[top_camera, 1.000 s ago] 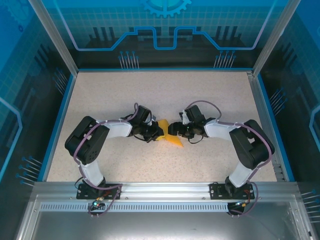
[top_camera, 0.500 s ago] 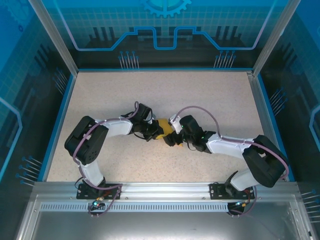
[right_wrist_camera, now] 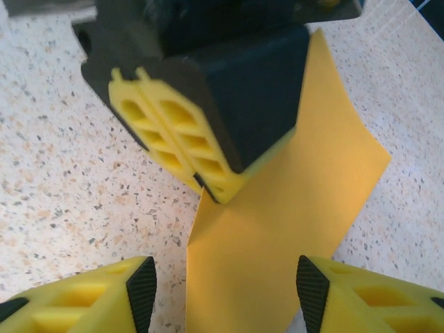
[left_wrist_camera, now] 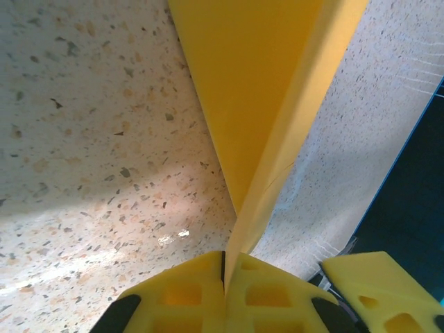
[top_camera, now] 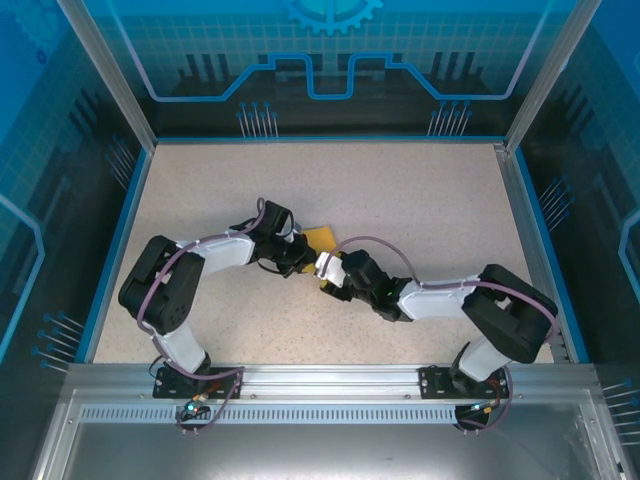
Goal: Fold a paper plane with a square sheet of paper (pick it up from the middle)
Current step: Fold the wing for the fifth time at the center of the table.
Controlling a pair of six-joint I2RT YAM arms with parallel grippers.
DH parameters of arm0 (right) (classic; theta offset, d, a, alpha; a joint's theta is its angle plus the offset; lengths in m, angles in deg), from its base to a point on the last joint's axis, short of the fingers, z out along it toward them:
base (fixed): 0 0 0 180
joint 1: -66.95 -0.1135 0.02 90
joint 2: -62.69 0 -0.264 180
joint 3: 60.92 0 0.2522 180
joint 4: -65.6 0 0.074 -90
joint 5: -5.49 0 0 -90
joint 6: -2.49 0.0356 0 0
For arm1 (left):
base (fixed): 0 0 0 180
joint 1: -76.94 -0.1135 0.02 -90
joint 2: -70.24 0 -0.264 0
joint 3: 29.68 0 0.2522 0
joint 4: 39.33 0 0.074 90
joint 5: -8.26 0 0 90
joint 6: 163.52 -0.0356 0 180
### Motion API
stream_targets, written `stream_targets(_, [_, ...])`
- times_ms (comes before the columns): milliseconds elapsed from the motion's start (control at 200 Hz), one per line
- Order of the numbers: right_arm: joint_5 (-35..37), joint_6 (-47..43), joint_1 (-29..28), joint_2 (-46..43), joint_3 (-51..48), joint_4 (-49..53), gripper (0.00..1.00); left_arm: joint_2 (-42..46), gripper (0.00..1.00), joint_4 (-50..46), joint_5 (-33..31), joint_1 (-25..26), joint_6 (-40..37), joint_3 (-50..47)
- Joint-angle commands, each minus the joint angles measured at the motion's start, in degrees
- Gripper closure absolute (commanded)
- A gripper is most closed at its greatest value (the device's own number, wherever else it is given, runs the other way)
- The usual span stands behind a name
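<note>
The orange-yellow sheet of paper point(top_camera: 322, 238) lies mid-table, partly folded, with a crease running along it point(left_wrist_camera: 267, 104). My left gripper point(left_wrist_camera: 225, 267) is shut on the paper's near edge; the sheet rises from between its pads. In the top view the left gripper point(top_camera: 298, 262) sits just left of the paper. My right gripper point(right_wrist_camera: 222, 295) is open, its fingers point(right_wrist_camera: 142, 291) standing either side of the sheet point(right_wrist_camera: 291, 208) without touching it. The left gripper point(right_wrist_camera: 208, 177) faces it, pinching the paper's far-left edge. From above, the right gripper point(top_camera: 330, 280) is right below the paper.
The speckled table point(top_camera: 420, 200) is ringed by a blue rim and transparent walls point(top_camera: 330, 70). Both arms bend towards the centre, with their grippers nearly touching. A metal rail point(top_camera: 330, 385) carries the arm bases at the near edge.
The right arm has stretched left and towards the near side, bringing its gripper beneath the paper. The left gripper has pulled back slightly left, with the paper following up and left.
</note>
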Motion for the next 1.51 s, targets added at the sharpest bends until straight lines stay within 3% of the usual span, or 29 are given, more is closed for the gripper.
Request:
stream_targets(0, [3.2, -5.1, -1.6, 3.8, 0.8, -5.0, 0.44, 1.7, 0.97, -2.5, 1.8, -0.7, -1.3, 1.5])
stream_targets(335, [7.0, -6.9, -2.6, 10.1, 2.0, -13.2, 0.48, 1.4, 0.97, -2.6, 2.4, -0.9, -1.1, 1.9])
stream_targets(475, [8.6, -8.0, -2.4, 11.9, 1.9, -16.6, 0.58, 1.5, 0.97, -3.0, 2.4, -1.0, -1.2, 1.9])
stream_targets(560, [8.0, -7.7, -2.3, 12.0, 1.8, -16.7, 0.69, 1.6, 0.97, -3.2, 2.3, -1.2, -1.3, 1.9])
stream_targets(730, [5.2, -5.0, -1.6, 10.9, 1.0, -16.0, 0.8, 2.0, 0.95, -4.2, 2.3, -2.0, -1.8, 2.1])
stream_targets(915, [1.0, -0.4, 0.4, 9.7, 0.3, -14.5, 0.91, 3.9, 0.77, -5.4, 2.2, -3.9, -2.7, 3.0])
stream_targets(1220, [-12.1, 12.8, 6.7, 5.7, -0.6, -11.2, 0.96, 10.1, 0.44, -7.4, -1.3, -9.8, -4.9, 1.8])
stream_targets(1501, [-23.4, 27.3, 12.8, 4.6, -0.7, -10.9, 0.97, 12.3, 0.38, -2.4, -1.3, -9.9, -4.5, -2.6])
